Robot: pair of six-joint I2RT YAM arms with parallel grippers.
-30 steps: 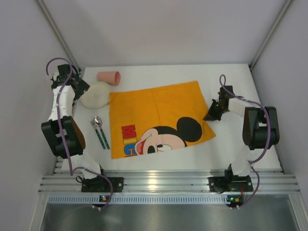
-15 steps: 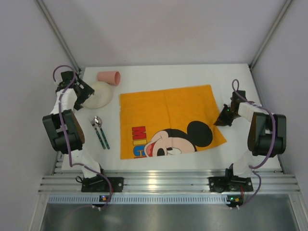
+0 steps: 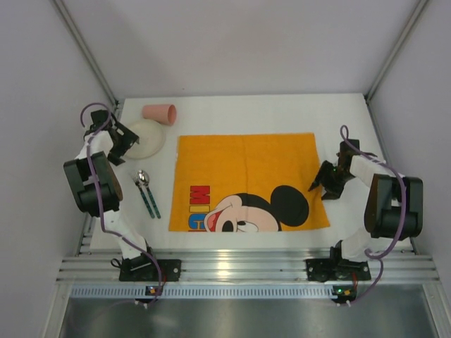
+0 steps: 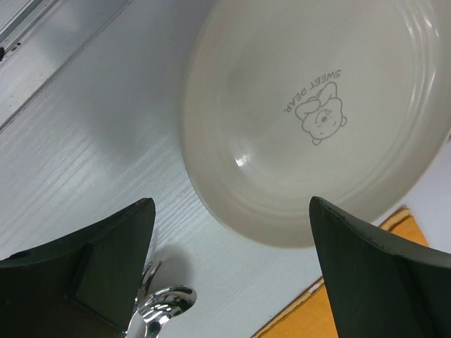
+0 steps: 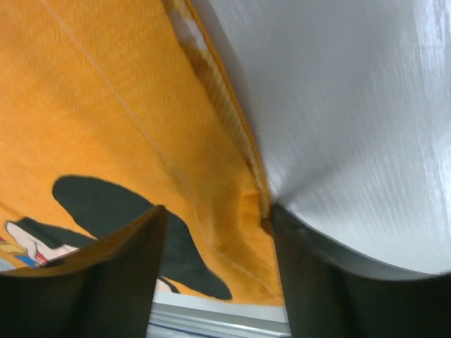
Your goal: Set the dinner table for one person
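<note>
Tabletop of matte white (image 3: 282,105), the dinner table, fills the floor of the cell, with a silver aluminium rail along its near side. On its middle lies an orange cloth placemat with a cartoon mouse (image 3: 246,162), flat and about square to the table edges. At the far left stands a round cream plate (image 3: 146,137), and just behind it a pink plastic cup (image 3: 160,113) lies on its side. A metal spoon with green handle (image 3: 143,179) and a fork with green handle (image 3: 136,184) lie side by side between the plate and the near rail, left of the placemat.

The left gripper (image 4: 231,204) hovers over the near rim of the plate, its jaws spread wide and holding nothing. The right gripper (image 5: 218,211) is at the right border of the placemat, its jaws also spread apart, one finger over the cloth and the other over bare table. Whether they touch the cloth, I cannot tell.
</note>
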